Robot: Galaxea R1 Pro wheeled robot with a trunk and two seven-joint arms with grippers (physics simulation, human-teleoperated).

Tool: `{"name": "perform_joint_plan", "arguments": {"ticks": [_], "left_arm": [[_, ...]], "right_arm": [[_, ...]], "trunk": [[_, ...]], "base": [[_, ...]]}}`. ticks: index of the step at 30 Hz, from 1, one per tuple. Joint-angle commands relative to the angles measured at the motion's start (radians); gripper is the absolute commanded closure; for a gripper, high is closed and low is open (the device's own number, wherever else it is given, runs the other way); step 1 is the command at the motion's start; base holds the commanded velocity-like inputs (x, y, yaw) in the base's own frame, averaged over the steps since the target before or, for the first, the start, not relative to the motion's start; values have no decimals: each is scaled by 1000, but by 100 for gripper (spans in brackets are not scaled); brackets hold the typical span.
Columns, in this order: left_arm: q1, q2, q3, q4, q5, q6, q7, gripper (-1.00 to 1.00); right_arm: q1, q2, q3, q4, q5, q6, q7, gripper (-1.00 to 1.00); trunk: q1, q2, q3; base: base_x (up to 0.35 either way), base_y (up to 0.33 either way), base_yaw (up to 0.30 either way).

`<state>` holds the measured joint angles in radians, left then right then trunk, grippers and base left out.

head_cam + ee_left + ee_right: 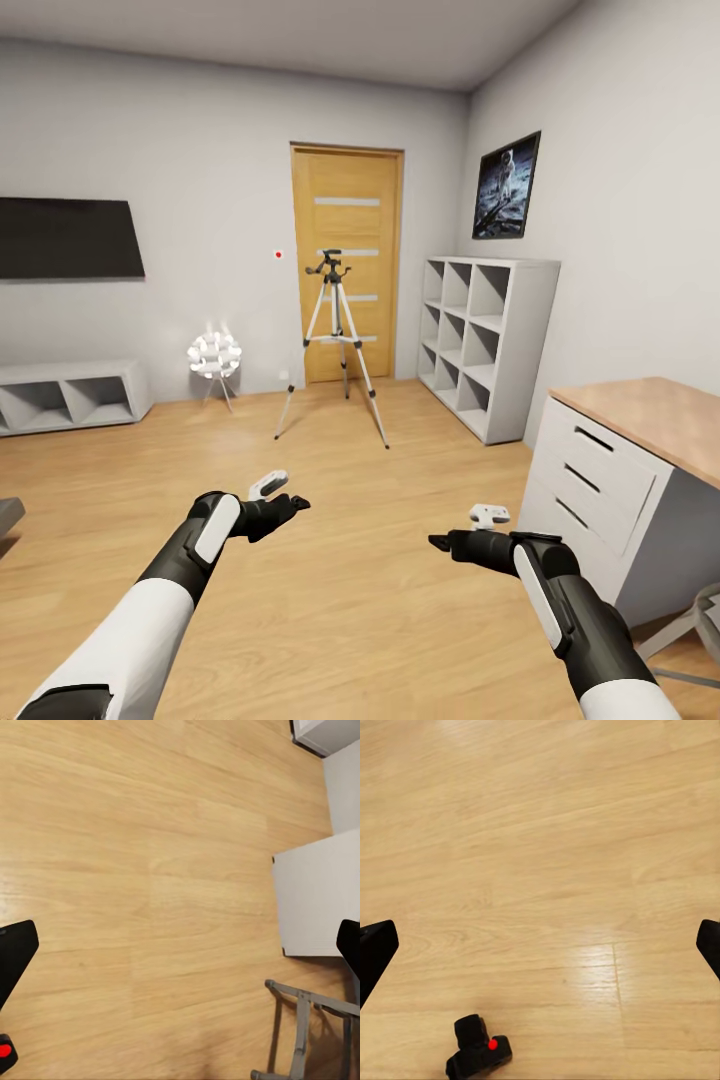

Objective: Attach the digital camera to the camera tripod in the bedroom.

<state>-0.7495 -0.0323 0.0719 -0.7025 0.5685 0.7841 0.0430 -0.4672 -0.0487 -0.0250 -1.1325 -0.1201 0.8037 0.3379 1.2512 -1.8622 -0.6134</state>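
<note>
Your robot stands in the bedroom on a light wood plank floor (350, 600), both arms held forward and low. The left gripper (285, 505) and the right gripper (450, 543) are both spread wide with nothing between the fingers.

The camera tripod (333, 345) stands upright across the room, in front of the wooden door (347, 262) and near the white cube shelf (486, 340), well apart from both grippers.

The digital camera (478, 1049) lies on the bare floor, seen by the right wrist camera: small, black, blocky, with a lens barrel and a red dot on top.

It looks rigid and probably light, but smooth-sided and likely fragile at the lens. You would do best to close on the flat sides of the body, not the barrel, leaving the underside free for the tripod head.
</note>
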Motion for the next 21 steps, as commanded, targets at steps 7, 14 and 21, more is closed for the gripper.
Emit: {"name": "perform_joint_plan", "arguments": {"ticks": [7, 14, 21], "left_arm": [[-1, -1, 4, 1, 7, 6, 5, -100], [-1, 0, 5, 4, 7, 6, 5, -100], [-1, -1, 5, 2, 7, 6, 5, -100]], "right_arm": [[-1, 0, -1, -1, -7, 7, 1, -100], [-1, 0, -2, -1, -10, 46, 1, -100], [-1, 0, -3, -1, -12, 68, 5, -100]], "trunk": [[27, -50, -23], [54, -99, -45], [81, -148, -67]], "base": [[0, 0, 0], [0, 0, 0], [0, 0, 0]]}}
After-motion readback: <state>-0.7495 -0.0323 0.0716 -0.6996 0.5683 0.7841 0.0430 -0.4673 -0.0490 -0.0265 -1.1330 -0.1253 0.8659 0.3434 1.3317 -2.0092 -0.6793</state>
